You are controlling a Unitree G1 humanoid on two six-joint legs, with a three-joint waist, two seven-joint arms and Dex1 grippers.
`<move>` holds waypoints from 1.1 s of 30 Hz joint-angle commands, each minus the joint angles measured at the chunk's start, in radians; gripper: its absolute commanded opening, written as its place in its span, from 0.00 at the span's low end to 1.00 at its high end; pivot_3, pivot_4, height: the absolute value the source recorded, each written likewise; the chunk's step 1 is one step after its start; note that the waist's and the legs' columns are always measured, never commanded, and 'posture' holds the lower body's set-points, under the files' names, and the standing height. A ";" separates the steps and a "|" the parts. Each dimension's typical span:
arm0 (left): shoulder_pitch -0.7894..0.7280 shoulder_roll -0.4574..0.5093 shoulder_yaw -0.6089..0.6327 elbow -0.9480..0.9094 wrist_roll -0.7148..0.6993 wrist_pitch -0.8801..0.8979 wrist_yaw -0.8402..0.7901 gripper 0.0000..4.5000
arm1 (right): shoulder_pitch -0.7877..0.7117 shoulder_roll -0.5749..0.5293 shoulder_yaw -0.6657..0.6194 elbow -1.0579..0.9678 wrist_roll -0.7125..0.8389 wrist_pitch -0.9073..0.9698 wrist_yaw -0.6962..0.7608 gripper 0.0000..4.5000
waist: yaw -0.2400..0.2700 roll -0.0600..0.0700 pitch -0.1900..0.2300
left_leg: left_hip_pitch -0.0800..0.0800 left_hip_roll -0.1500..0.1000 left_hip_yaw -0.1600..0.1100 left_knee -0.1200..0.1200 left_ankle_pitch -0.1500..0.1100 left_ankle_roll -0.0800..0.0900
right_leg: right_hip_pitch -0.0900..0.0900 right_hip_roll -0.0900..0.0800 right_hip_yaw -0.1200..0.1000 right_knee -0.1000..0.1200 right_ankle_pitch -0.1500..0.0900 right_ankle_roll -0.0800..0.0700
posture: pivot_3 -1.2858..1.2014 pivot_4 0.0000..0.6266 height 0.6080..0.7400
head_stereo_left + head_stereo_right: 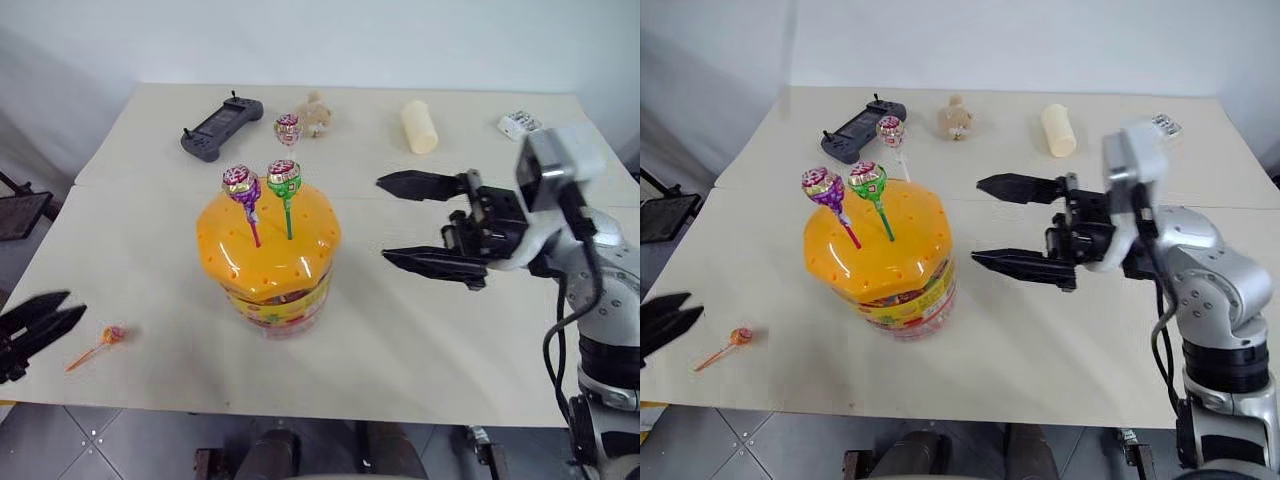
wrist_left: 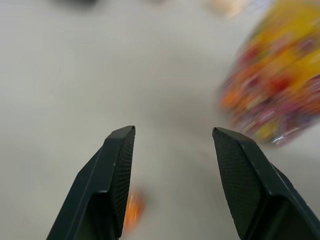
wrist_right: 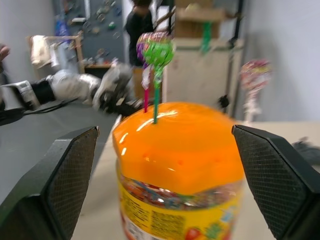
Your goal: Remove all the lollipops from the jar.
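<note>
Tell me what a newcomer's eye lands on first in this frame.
The jar with its bright orange domed lid stands mid-table, with the purple lollipop and the green lollipop sticking up from its top. To its right, the right gripper hangs wide open, pointing at the jar. Near the table's left edge the orange lollipop lies flat by the open left gripper.
</note>
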 commanded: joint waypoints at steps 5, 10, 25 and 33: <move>-0.161 -0.045 -0.062 -0.234 -0.272 0.093 0.103 0.77 | -0.138 0.103 0.081 0.019 -0.032 0.080 -0.120 1.00 | -0.006 0.000 0.000 | 0.000 0.000 0.000 0.000 0.000 0.000 | -0.001 0.001 -0.001 0.002 0.000 0.000 | 0.52 0.24 1.00; -0.221 -0.053 -0.082 -0.262 -0.326 0.090 0.138 1.00 | -0.168 0.130 0.106 0.025 -0.060 0.088 -0.111 0.91 | -0.009 0.000 0.000 | 0.000 0.000 0.001 0.000 0.000 0.000 | -0.002 0.001 -0.002 0.005 0.000 0.000 | 0.52 0.24 1.00; -0.221 -0.079 -0.121 -0.240 -0.285 0.031 0.073 1.00 | -0.206 0.169 0.187 0.023 -0.201 0.030 -0.028 0.19 | -0.020 0.000 0.000 | 0.000 0.000 0.002 0.001 0.000 0.000 | -0.003 0.002 -0.003 0.007 0.000 0.000 | 0.52 0.24 1.00; -0.222 -0.077 -0.127 -0.225 -0.268 0.017 0.056 1.00 | -0.209 0.196 0.190 0.039 -0.257 -0.001 -0.015 0.19 | -0.028 0.000 0.000 | 0.000 0.000 0.002 0.001 0.000 0.000 | -0.003 0.002 -0.003 0.007 0.000 0.000 | 0.52 0.24 1.00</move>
